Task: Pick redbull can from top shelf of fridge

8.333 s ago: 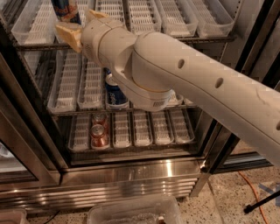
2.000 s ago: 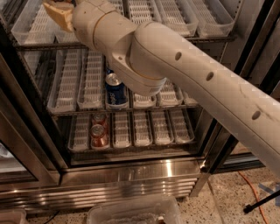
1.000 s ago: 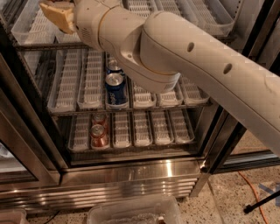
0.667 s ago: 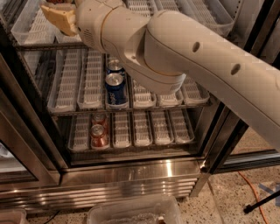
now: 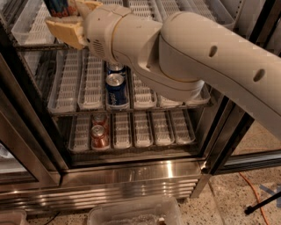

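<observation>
At top shelf (image 5: pixel 27 31), gripper (image 5: pixel 64 14) around redbull can (image 5: pixel 57 6), holding it, blue cans (image 5: pixel 116 88), red cans (image 5: pixel 99 136) in trays (image 5: pixel 142 129) below.

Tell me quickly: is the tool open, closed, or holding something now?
Tool: at the redbull can on the top shelf; it is closed on the can, holding it.
</observation>
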Robot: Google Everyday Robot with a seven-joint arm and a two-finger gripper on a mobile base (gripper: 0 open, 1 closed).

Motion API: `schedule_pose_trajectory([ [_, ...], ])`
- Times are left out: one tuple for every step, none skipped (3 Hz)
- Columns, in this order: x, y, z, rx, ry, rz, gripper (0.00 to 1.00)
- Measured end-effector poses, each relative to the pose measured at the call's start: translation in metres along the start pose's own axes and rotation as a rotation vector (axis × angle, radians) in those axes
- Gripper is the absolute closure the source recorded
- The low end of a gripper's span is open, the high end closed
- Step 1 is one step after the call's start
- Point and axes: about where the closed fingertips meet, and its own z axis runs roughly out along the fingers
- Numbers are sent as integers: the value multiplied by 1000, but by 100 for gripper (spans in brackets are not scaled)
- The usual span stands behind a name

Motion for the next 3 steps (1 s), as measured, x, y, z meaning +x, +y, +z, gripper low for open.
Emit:
schedule_pose_trajectory([
  [14, 12, -14, -35, 50, 14, 100],
  [24, 23, -28, -60, 89, 24, 100],
  [30, 31, -41, -49, 126, 41, 100],
])
